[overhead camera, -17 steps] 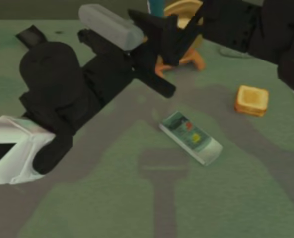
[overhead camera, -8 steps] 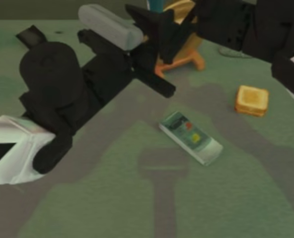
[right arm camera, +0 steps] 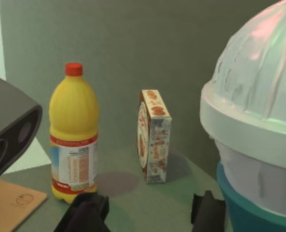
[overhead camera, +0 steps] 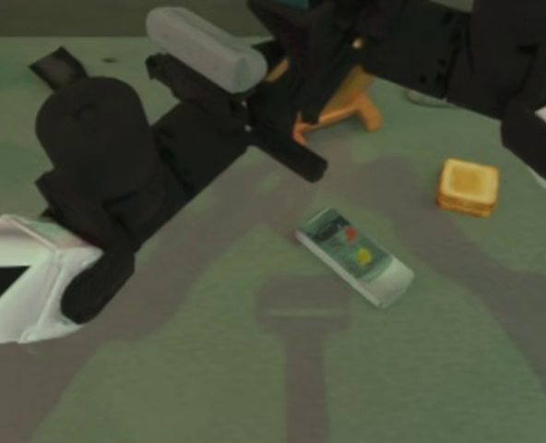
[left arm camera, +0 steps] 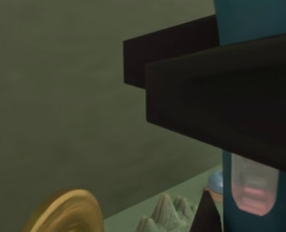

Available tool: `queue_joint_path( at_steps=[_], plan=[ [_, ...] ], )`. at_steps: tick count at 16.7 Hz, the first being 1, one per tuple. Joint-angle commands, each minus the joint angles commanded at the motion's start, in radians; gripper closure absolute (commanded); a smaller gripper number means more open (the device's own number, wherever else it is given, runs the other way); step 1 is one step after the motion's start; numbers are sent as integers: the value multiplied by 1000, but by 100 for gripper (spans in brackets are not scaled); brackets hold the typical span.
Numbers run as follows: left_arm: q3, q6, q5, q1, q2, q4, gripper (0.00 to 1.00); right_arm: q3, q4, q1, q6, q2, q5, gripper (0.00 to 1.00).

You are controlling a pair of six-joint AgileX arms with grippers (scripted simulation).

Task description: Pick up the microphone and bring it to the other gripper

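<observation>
Microphone [left arm camera: 251, 193] hangs upright above the tabletop's [overhead camera: 208, 369] far edge, its teal handle clamped across by the left gripper [left arm camera: 220, 96]. Its white head fills the right wrist view, so the right gripper [right arm camera: 148, 212], fingers apart, sits right beside it.

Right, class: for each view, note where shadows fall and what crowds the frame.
Top view: the arms throw broad dark shadow bands across the table. Left wrist view: the right claw's fingers, around the microphone, crowd the foreground. Right wrist view: the microphone's head looms huge at close range; the yellow bottle casts a soft shadow beside it.
</observation>
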Motion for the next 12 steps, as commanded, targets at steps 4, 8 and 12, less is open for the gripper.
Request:
queue_joint_path(
  at_steps=[4, 8, 12],
  plan=[
    [0, 0, 0, 0, 0, 0, 100, 0, 0, 0, 0, 0, 0, 100],
    [0, 0, 0, 0, 0, 0, 100, 0, 0, 0, 0, 0, 0, 100],
    [0, 0, 0, 0, 0, 0, 85, 0, 0, 0, 0, 0, 0, 100]
  ],
)
